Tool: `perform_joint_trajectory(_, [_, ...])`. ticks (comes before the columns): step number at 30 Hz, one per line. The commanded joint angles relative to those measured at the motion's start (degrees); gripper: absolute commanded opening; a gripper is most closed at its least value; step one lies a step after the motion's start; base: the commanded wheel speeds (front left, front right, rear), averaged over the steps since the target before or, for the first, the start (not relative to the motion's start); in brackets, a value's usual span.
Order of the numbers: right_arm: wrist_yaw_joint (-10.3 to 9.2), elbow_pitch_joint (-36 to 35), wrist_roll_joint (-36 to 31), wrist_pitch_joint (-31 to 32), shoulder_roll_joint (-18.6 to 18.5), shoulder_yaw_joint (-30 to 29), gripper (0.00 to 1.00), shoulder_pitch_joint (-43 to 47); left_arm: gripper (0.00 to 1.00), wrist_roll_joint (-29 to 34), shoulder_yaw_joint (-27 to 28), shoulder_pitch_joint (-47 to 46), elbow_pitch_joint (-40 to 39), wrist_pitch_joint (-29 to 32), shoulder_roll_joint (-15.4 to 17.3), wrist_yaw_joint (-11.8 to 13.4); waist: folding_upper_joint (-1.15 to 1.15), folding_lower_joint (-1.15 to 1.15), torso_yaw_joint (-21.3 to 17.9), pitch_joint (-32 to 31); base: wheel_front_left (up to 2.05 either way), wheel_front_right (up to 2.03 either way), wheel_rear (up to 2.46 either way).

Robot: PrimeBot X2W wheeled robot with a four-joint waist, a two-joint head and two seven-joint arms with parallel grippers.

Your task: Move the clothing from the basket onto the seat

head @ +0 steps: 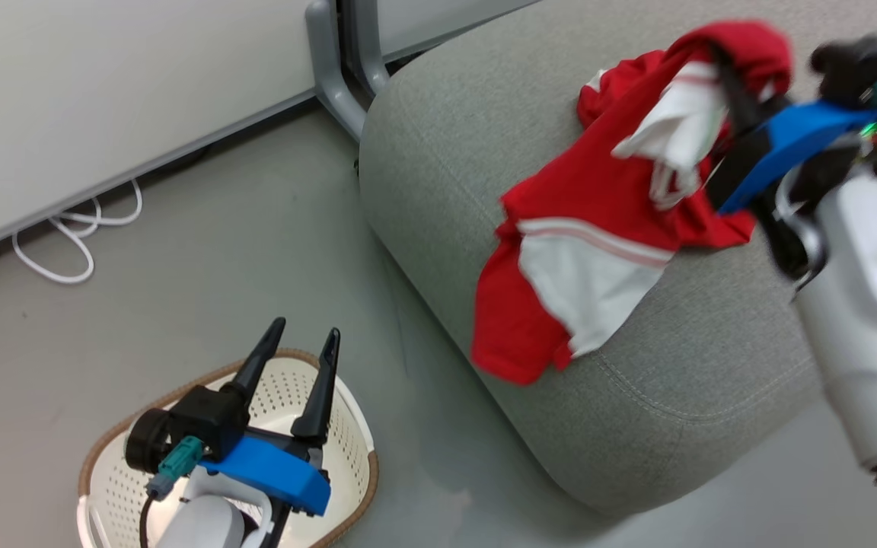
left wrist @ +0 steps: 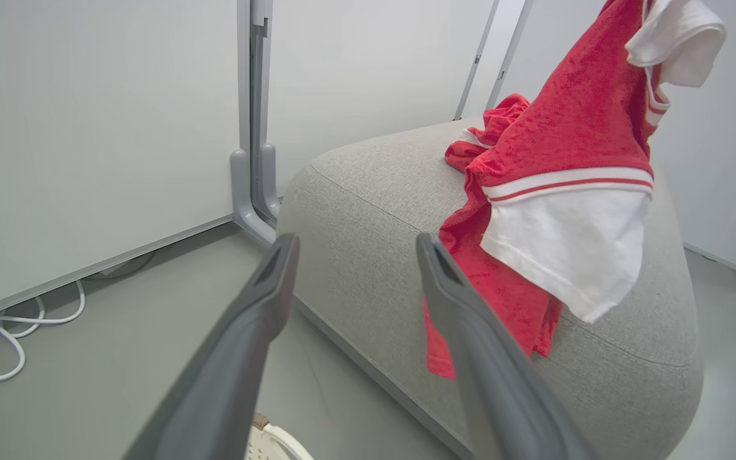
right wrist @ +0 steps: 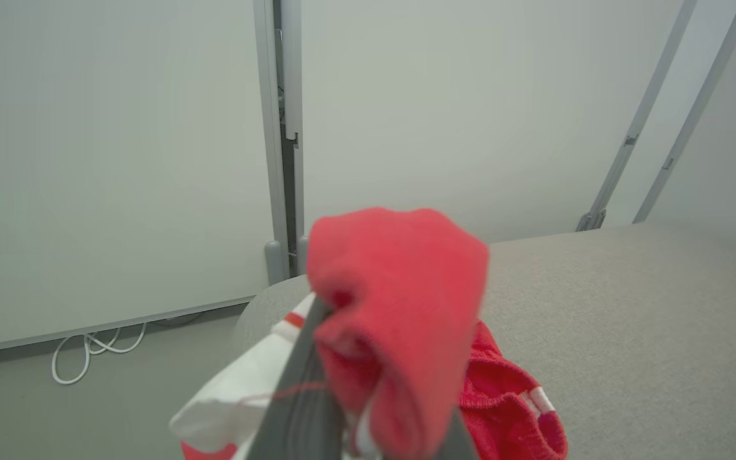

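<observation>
Pinching clothing [head: 583, 251] in right hand [head: 724, 76] over seat's [head: 674, 380] edge, likely for release. Parking spread left hand [head: 305, 332] above basket [head: 366, 457].

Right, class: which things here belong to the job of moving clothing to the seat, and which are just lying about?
Job:
clothing, gripped by the right hand
seat
basket, below the open left hand

Lying about:
white cable on the floor
grey post
wall panel
</observation>
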Motion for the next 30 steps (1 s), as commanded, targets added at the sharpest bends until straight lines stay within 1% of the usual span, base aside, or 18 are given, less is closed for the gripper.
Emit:
perform_joint_trajectory(1, [0.03, -0.5, 0.1, 0.9, -0.5, -0.9, 0.00, -2.3, 1.00, 0.3, 0.1, -1.4, -0.5, -0.2, 0.8, 0.0, 0.00, 0.00, 1.3, 2.5, 0.00, 0.00, 0.00])
perform_joint_trajectory(5, [0.02, -1.6, 0.2, 4.4, -3.4, -5.0, 0.00, -8.2, 1.00, 0.8, 0.5, -3.2, -2.2, -0.2, 2.2, 0.0, 0.00, 0.00, 2.2, 6.8, 0.00, 0.00, 0.00])
perform_joint_trajectory(7, [0.02, -2.1, -0.4, 5.8, -5.5, -7.3, 0.00, -10.9, 1.00, 1.2, 0.2, -4.3, -3.2, -0.2, 2.9, 0.0, 0.00, 0.00, 2.9, 9.3, 0.00, 0.00, 0.00])
perform_joint_trajectory(10, [0.02, -3.0, -1.9, 6.2, -9.5, -12.3, 0.00, -14.8, 1.00, 1.7, -0.9, -6.3, -4.5, -0.2, 3.6, 0.0, 0.00, 0.00, 4.5, 12.8, 0.00, 0.00, 0.00])
perform_joint_trajectory(12, [0.03, -3.7, -3.0, 6.4, -11.3, -15.7, 0.00, -16.6, 1.00, 1.8, -1.7, -7.6, -5.4, -0.2, 4.3, 0.0, 0.00, 0.00, 5.5, 15.0, 0.00, 0.00, 0.00])
perform_joint_trajectory(15, [0.02, -4.4, -4.3, 6.6, -14.0, -20.5, 0.00, -17.7, 1.00, 2.1, -2.5, -9.7, -6.7, -0.2, 5.1, 0.0, 0.00, 0.00, 7.3, 18.2, 0.00, 0.00, 0.00])
perform_joint_trajectory(16, [0.03, -4.5, -4.7, 6.4, -14.3, -21.7, 0.00, -17.6, 1.00, 2.1, -2.3, -10.2, -7.1, -0.2, 5.3, 0.0, 0.00, 0.00, 7.8, 19.1, 0.00, 0.00, 0.00])
perform_joint_trajectory(17, [0.03, -4.5, -4.7, 6.4, -14.3, -21.7, 0.00, -17.6, 1.00, 2.1, -2.3, -10.2, -7.1, -0.2, 5.3, 0.0, 0.00, 0.00, 7.8, 19.1, 0.00, 0.00, 0.00])
perform_joint_trajectory(19, [0.02, -4.1, -5.3, 6.2, -15.6, -24.6, 0.00, -16.6, 1.00, 2.3, -2.5, -11.3, -8.2, -0.2, 5.7, 0.0, 0.00, 0.00, 8.9, 21.5, 0.00, 0.00, 0.00])
perform_joint_trajectory(23, [0.02, -2.0, -7.0, 4.3, -14.6, -29.2, 0.00, -13.1, 1.00, 2.9, -2.0, -13.1, -10.0, -0.2, 6.9, 0.0, 0.00, 0.00, 10.3, 25.3, 0.00, 0.00, 0.00])
perform_joint_trajectory(26, [0.02, 0.8, -9.3, 3.0, -13.6, -32.1, 0.00, -10.9, 1.00, 3.3, -1.0, -14.0, -11.2, -0.2, 7.0, 0.0, 0.00, 0.00, 11.2, 27.6, 0.00, 0.00, 0.00])
perform_joint_trajectory(30, [0.02, 4.9, -11.7, 1.6, -11.6, -34.9, 0.00, -9.3, 1.00, 3.9, -0.1, -14.7, -11.8, -0.2, 6.6, 0.0, 0.00, 0.00, 12.2, 28.9, 0.00, 0.00, 0.00])
